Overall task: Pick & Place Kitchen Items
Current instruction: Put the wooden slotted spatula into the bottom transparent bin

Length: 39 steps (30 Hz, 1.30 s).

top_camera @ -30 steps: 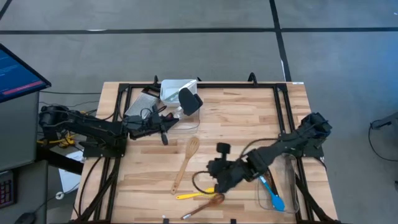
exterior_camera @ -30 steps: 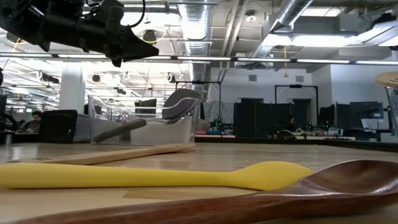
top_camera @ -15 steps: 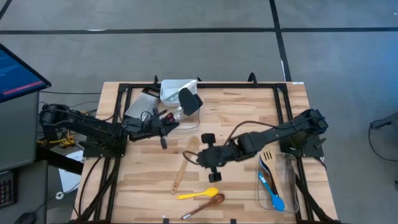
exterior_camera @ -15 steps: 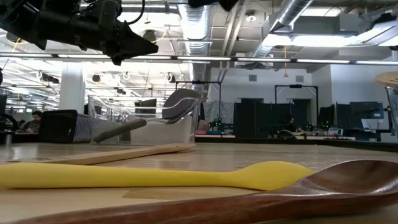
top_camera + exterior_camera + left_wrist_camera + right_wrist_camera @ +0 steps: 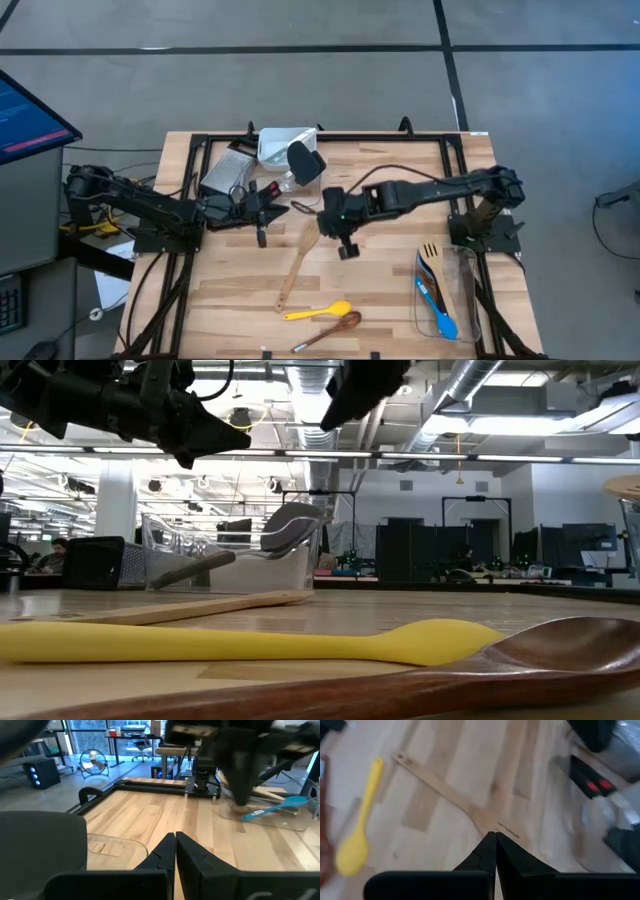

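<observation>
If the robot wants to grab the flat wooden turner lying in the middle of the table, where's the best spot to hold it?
Probably the long straight handle of the wooden turner, about halfway along, coming straight down from above. It lies flat on the table with bare wood on both sides, so fingers could straddle the narrow handle. The slotted head is wider and harder to pinch. The shut right gripper is nearest.

Overhead view of the table (image 5: 400, 300). Right end effector (image 5: 322, 207), fingers closed, reaches to mid-table above the head of the wooden slotted turner (image 5: 297, 262). Left end effector (image 5: 283, 208), also closed, sits beside a clear tub (image 5: 290, 165) near the far edge. Yellow spoon (image 5: 318, 312) and wooden spoon (image 5: 330, 329) lie near the front edge; blue spoon (image 5: 436, 304) lies in a tub (image 5: 462, 300) at the right edge.
</observation>
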Each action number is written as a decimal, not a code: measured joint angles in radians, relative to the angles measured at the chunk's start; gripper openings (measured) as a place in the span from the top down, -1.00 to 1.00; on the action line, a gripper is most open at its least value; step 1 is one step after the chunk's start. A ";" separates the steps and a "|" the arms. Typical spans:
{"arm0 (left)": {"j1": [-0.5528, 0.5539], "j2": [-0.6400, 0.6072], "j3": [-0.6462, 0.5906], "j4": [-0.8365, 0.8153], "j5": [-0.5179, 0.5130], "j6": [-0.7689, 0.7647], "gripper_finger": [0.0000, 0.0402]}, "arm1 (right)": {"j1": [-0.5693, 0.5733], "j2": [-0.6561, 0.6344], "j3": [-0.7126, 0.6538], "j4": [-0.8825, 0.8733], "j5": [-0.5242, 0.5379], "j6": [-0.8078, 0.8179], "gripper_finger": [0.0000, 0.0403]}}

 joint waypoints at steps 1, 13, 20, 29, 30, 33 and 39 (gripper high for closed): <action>0.000 0.000 0.000 0.000 0.000 0.000 0.99 | -0.015 -0.004 -0.012 -0.002 0.000 -0.022 1.00; 0.000 0.020 -0.001 -0.002 0.000 -0.077 0.99 | -0.249 -0.240 -0.449 0.394 -0.195 -0.099 1.00; 0.000 0.047 -0.001 -0.004 0.000 -0.121 0.99 | -0.289 -0.287 -0.780 1.017 -0.356 0.087 1.00; -0.017 0.095 -0.001 0.000 0.130 -0.308 0.99 | -0.236 -0.146 -0.776 1.057 -0.347 0.179 1.00; -0.025 0.110 0.000 0.002 0.130 -0.332 0.99 | -0.233 -0.132 -0.764 1.062 -0.347 0.178 1.00; -0.051 0.166 0.000 -0.005 0.123 -0.389 0.99 | -0.230 -0.104 -0.732 1.048 -0.344 0.171 1.00; -0.090 0.344 0.000 -0.013 0.010 -0.569 0.99 | -0.237 -0.093 -0.696 1.044 -0.276 0.145 1.00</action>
